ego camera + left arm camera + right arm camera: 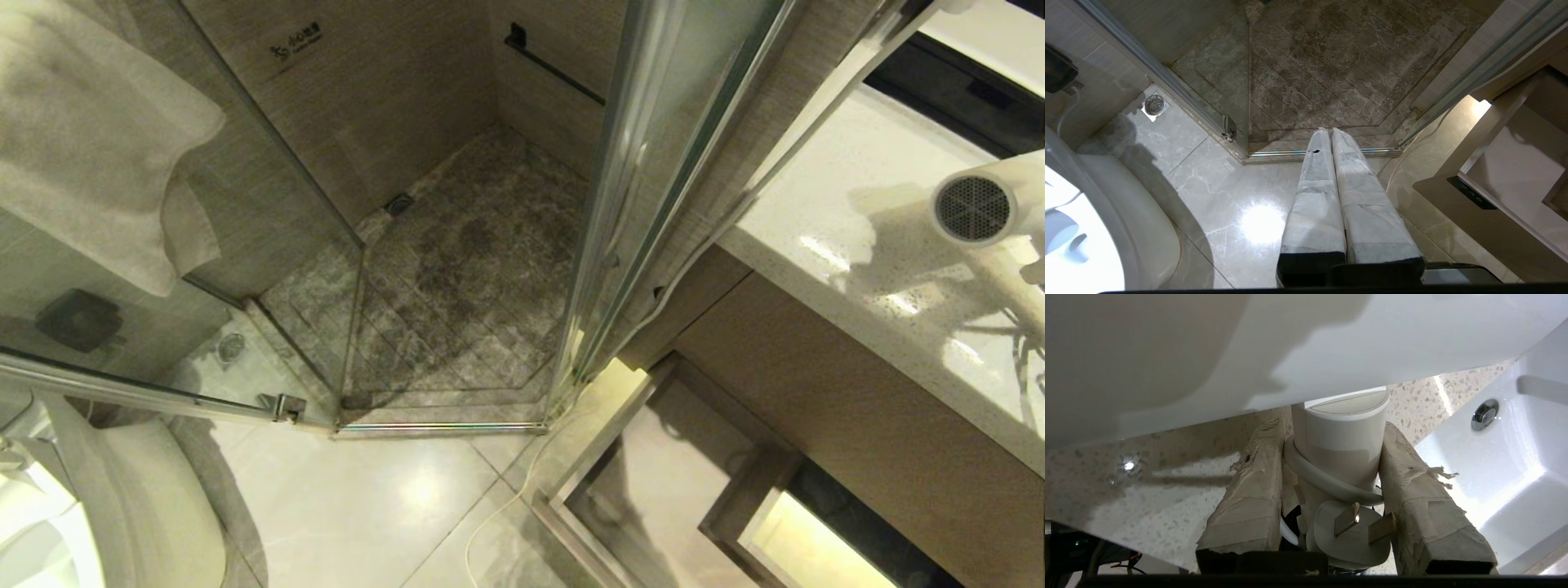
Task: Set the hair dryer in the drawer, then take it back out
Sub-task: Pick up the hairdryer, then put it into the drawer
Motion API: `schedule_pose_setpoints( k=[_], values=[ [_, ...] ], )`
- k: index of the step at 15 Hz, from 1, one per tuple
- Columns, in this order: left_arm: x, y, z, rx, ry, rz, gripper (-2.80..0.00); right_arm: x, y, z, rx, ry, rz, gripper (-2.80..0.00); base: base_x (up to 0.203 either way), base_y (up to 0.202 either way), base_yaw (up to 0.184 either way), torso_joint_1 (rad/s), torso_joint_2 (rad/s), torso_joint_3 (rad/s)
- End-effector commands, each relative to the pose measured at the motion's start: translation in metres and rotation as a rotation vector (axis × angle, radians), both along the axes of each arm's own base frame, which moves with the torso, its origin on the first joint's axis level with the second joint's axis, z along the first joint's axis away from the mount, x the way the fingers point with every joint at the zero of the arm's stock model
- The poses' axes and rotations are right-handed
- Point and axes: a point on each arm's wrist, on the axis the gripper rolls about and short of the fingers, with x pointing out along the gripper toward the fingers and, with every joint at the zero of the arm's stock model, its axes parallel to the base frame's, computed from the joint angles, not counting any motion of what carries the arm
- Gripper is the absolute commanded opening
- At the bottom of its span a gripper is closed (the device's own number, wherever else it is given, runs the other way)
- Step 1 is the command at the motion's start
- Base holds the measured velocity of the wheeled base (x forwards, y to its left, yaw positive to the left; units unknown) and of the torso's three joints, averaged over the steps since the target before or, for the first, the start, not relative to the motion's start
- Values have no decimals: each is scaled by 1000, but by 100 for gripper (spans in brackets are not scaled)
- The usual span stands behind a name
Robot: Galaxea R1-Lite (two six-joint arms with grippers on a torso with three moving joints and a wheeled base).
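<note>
Speckled white table (857, 269) beside a glass shower carries the hair dryer (980, 208), whose handle the right gripper (1337, 457) clamps, likely so it can be lifted toward the open drawer (653, 482) below. Left gripper (1331, 139) hangs above the floor, fingers together.

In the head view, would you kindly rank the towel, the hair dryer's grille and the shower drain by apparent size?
1. Towel, largest.
2. Grille of the hair dryer.
3. Shower drain, smallest, though it lies farther off, so its true size is unsure.
</note>
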Motion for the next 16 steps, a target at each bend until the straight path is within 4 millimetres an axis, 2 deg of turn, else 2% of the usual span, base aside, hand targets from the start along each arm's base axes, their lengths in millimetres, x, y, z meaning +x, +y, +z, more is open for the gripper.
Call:
schedule_pose_setpoints(
  k=[1,9,16],
  values=[
    [0,0,0,0,2,0,-280,-22,4,10,-12,-52,1,-280,0,0,0,0,0,0],
    [0,0,0,0,2,0,-280,-88,21,10,-40,-132,43,-280,0,0,0,0,0,0],
    [0,0,0,0,2,0,-280,-136,31,-4,-50,-161,74,-280,0,0,0,0,0,0]
  ],
)
